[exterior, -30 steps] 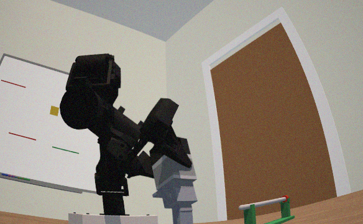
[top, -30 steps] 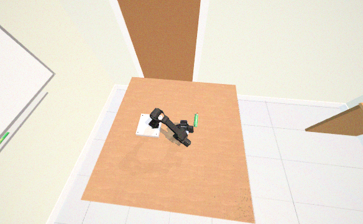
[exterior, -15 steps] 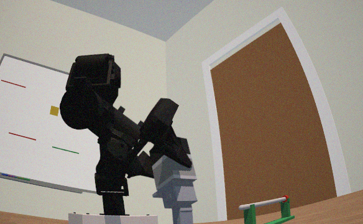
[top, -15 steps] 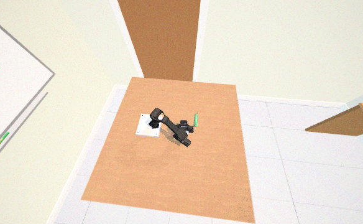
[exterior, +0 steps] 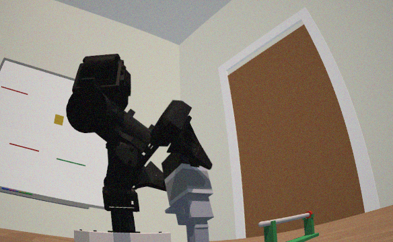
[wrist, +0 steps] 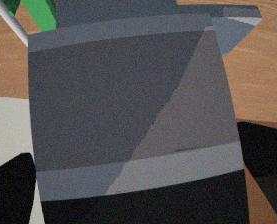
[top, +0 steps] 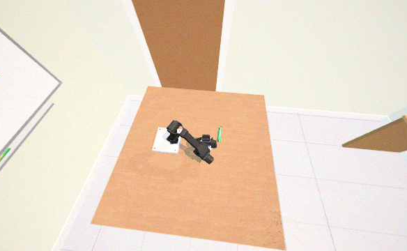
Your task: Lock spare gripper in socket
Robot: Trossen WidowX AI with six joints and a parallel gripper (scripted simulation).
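Observation:
The spare gripper, a wide grey block (exterior: 190, 179) (wrist: 104, 105), sits upright on the mount's grey socket (exterior: 201, 208). How deep its spigot sits is hidden. My gripper (exterior: 187, 177) (wrist: 136, 149) is open, with one black finger on each side of the block and nothing clamped. Whether the fingers still touch its sides cannot be told. The lock pin, a light grey rod (exterior: 284, 219) (wrist: 14, 22) with a red end, lies across the green stand (top: 219, 135) (exterior: 270, 233) (wrist: 43, 16), out of the socket.
The stand is beside the mount, on the side away from the arm's white base plate (top: 159, 144) (exterior: 89, 236). The arm (top: 193, 139) reaches over the wooden table (top: 189, 202) to the mount. Beyond are a door (exterior: 284, 134) and a whiteboard (exterior: 31, 117).

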